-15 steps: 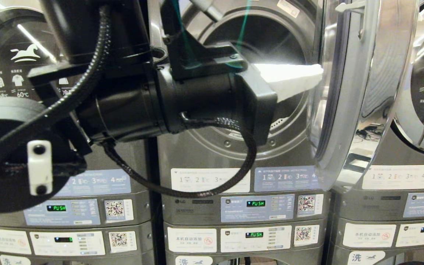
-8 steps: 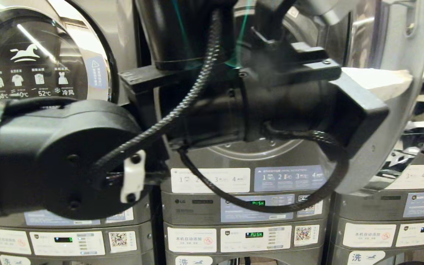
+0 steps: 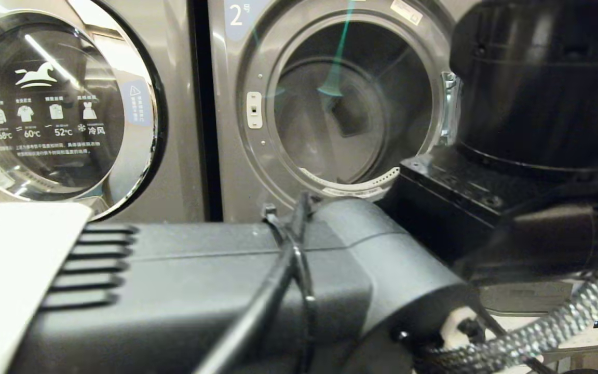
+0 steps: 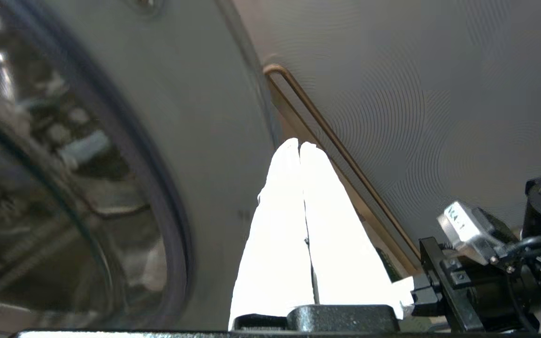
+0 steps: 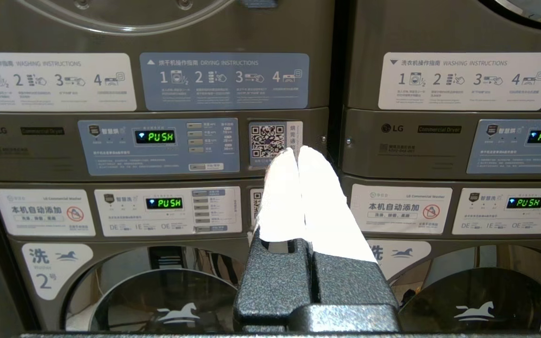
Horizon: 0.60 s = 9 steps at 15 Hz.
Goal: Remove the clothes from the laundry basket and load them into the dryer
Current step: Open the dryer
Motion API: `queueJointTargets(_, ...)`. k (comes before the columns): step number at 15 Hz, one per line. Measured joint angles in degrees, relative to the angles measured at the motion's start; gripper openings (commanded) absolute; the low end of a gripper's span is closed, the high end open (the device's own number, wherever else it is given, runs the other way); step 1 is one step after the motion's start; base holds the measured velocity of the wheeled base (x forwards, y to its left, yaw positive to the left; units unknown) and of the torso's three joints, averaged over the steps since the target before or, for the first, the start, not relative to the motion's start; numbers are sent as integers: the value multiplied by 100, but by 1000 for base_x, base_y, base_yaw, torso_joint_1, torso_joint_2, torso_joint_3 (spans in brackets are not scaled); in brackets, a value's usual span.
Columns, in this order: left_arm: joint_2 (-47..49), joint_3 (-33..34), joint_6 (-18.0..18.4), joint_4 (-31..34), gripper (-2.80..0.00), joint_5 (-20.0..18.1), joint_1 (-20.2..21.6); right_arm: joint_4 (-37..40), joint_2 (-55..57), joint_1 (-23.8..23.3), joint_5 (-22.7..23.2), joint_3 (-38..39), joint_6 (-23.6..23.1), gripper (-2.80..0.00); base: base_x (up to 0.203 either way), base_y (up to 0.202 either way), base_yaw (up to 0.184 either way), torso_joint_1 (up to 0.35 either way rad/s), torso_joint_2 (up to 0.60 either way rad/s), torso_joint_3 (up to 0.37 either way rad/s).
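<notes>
dryer point(image 3: 351, 104) open, upper centre, drum bare | left gripper point(image 4: 298, 152) closed, empty | right gripper point(image 5: 297, 157) closed, empty | lower left arm toward basket, clearing the door.

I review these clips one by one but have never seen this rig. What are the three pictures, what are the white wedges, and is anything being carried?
It is a two-armed robot in a laundromat. The head view looks forward at stacked grey machines: the dryer stands with its drum opening exposed and looks empty, and the neighbouring dryer is closed. The big black shape across that view is the robot's own left arm, close to the lens.

The other two pictures come from cameras on the wrists. The white wedges are the fingers. The left gripper is shut and holds nothing, beside a machine's grey front and door glass. The right gripper is also shut and empty, pointing at the control panels. No clothes or basket show.
</notes>
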Motion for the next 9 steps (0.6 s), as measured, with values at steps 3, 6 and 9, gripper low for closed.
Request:
queueJointTargets(3, 61, -52, 24, 44, -280, 169, 244, 0, 0, 0, 0, 0, 2, -280, 0, 0, 0, 0, 0, 0)
queueJointTargets(6, -129, 210, 107, 44, -280, 169, 872, 0, 0, 0, 0, 0, 4, -280, 0, 0, 0, 0, 0, 0)
queueJointTargets(9, -638, 1104, 177, 29, -280, 43, 1816, 0, 0, 0, 1, 0, 3, -280, 0, 0, 0, 0, 0, 0)
